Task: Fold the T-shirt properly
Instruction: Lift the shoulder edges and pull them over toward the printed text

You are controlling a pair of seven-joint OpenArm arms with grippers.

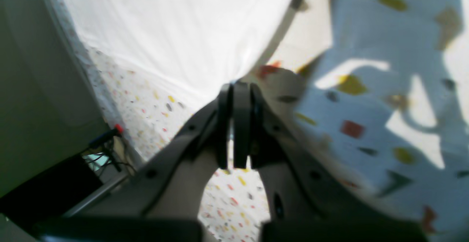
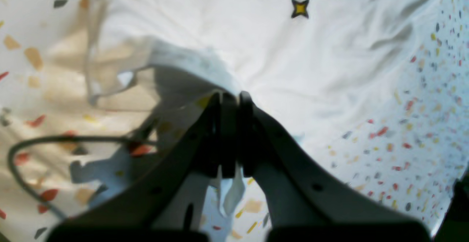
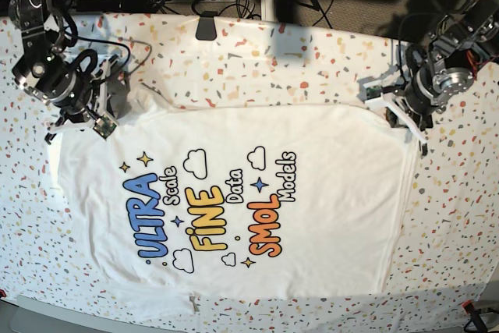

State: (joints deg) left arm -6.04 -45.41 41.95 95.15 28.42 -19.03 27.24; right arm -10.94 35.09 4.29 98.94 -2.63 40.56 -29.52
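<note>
Base view: printed T-shirt (image 3: 234, 200) lies face-up, long axis left to right, its upper corners pinched by the right gripper (image 3: 105, 118) upper left and left gripper (image 3: 401, 111) upper right.

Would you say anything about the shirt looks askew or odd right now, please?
Yes. The shirt lies print up but crooked on the table, with its lettering running sideways, from near to far. The two far corners are pinched and lifted by the left hand and right hand, wrinkling the cloth there.
</note>
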